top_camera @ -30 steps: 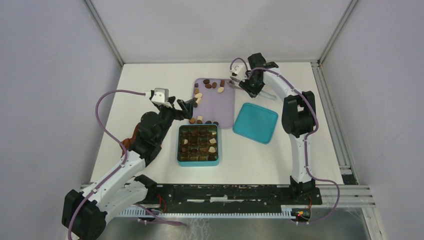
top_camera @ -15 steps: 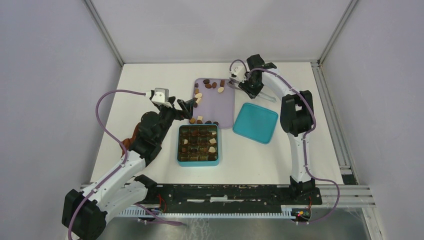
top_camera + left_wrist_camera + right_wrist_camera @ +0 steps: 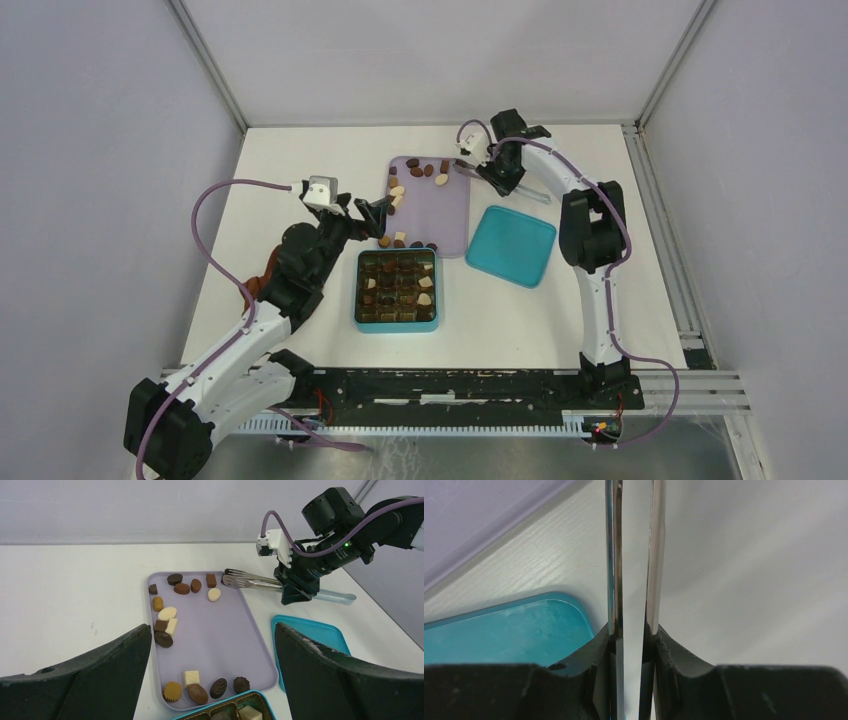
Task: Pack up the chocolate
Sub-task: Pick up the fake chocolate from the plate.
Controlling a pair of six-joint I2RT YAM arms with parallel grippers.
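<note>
Across the top view, your white table [image 3: 300, 170] fills the enclosure. At its centre lies a lavender tray [image 3: 455, 215]. Just at the tray's 6 o'clock edge sits the teal box [image 3: 397, 323], open, with a brown gridded insert. The teal lid [image 3: 511, 245] lies flat at 2 o'clock from the box, beside the tray's right edge. A reddish-brown cloth [image 3: 262, 280] peeks out under your left arm, at 9 o'clock from the box.

Your left gripper [image 3: 372, 218] hangs over the tray's 7 o'clock corner with its jaws spread wide and nothing between them. Your right gripper [image 3: 292, 592] sits off the tray's 1 o'clock corner, clenched on a pair of metal tongs [image 3: 250, 581]. The right wrist view shows both blades pressed between the fingers. The tong tips point toward 9 o'clock and reach just over the tray's rim, empty, near a cream piece.

The chocolate [image 3: 190, 586] is split between two places. Loose pieces lie on the tray: a cluster along the 12 o'clock edge, a few down the 9 o'clock side, and five in a row at the 6 o'clock edge next to the box. Others [image 3: 397, 285] already sit in the box's cells, dark, brown and cream mixed; several cells look unfilled.
</note>
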